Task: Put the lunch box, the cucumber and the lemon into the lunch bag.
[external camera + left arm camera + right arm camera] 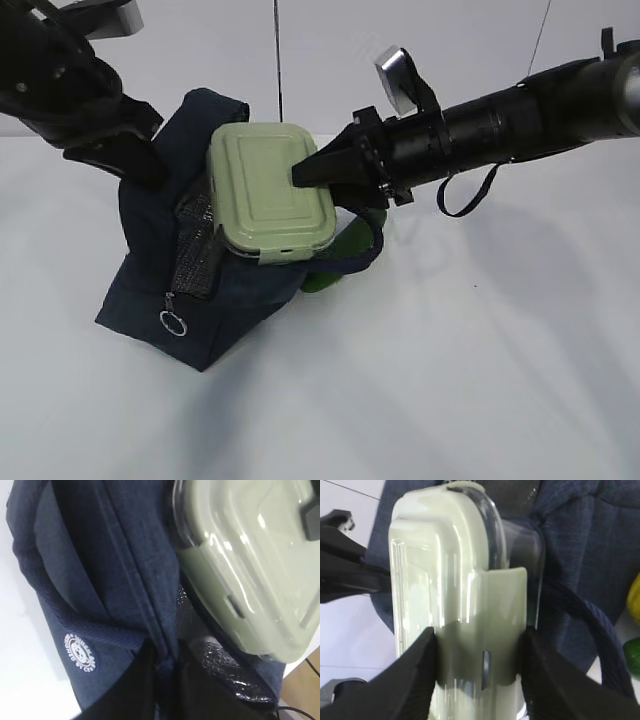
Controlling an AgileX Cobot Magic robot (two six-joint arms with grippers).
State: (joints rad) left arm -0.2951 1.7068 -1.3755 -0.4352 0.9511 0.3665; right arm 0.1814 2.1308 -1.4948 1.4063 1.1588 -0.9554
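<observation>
Bag [150, 290]: navy, standing on white table [450, 380], mouth open, zipper ring [173, 322] hanging at front.
Box [270, 190]: tilted, half into bag mouth, green lid facing up.
Right gripper [477, 667]: clamped on box's end, across lid clip.
Left gripper [160, 677]: pinched shut on bag's edge.
Cucumber [345, 250]: behind bag, on table.
Lemon [634, 597]: just beside cucumber.

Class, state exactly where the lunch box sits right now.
In the exterior view the lunch box is left of centre, tilted at the mouth of the lunch bag, clamped at one end by the right gripper.
</observation>
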